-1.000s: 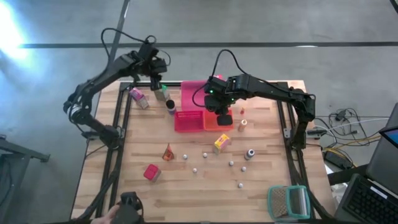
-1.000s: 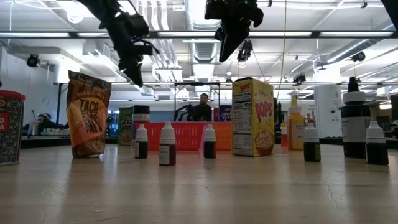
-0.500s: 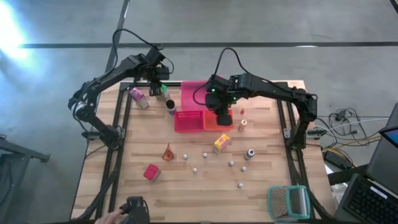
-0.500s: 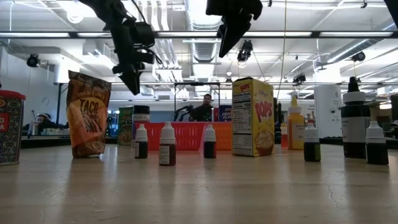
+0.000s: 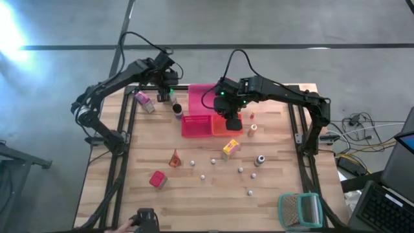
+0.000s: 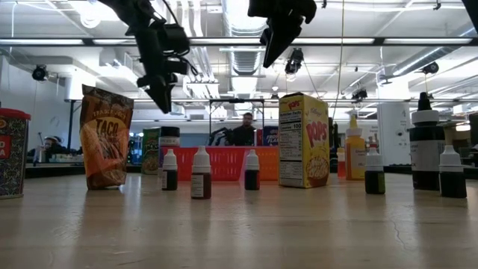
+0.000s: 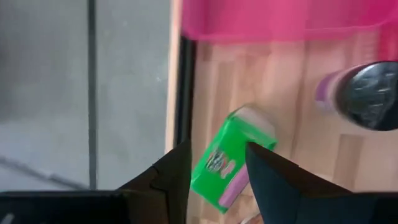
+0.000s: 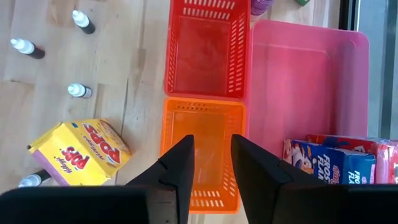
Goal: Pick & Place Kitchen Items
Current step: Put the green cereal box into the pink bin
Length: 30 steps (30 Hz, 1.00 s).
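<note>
**Left arm lined up over the green carton, go easy on the drop**

The left gripper (image 7: 214, 171) hangs above the far-left corner of the table with its fingers apart and nothing between them. The green carton (image 7: 231, 155) lies right below the gap, tilted relative to the fingers. I'd say the step is the pick: twist the wrist so the fingers square up with the carton's long sides, then come straight down and close on the narrow faces.

What's around it: a dark-capped jar (image 7: 367, 96) sits just beside the carton, so a wide finger could clip it. The pink tray (image 7: 280, 18) lies just beyond, and the table edge runs close on the other side.

The right gripper (image 8: 211, 165) hovers over the orange basket (image 8: 202, 155), fingers apart, empty. A yellow cereal box (image 8: 78, 151) lies off to its side.
</note>
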Tool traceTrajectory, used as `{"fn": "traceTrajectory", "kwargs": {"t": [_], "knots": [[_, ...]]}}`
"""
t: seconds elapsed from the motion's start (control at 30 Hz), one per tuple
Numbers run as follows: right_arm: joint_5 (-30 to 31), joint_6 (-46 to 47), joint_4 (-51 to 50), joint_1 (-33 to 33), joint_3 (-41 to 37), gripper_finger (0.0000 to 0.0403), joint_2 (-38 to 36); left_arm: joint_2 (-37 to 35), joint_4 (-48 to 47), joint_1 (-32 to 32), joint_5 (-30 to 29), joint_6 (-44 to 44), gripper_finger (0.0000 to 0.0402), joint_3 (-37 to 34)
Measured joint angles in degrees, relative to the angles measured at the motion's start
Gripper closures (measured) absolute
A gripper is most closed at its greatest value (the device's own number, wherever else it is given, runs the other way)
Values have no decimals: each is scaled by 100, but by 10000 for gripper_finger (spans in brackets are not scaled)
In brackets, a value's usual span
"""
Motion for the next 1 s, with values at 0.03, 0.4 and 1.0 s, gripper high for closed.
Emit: {"fn": "traceTrajectory", "kwargs": {"t": [0.03,0.4,1.0], "knots": [[0,0,0,0,0,311,0,0,2,-3,25,92,245,0],[1,-79,-2,0,0,344,0,0,109,12,34,-74,179,0],[-116,-101,-2,0,0,298,0,128,-151,23,28,-30,154,-11]]}}
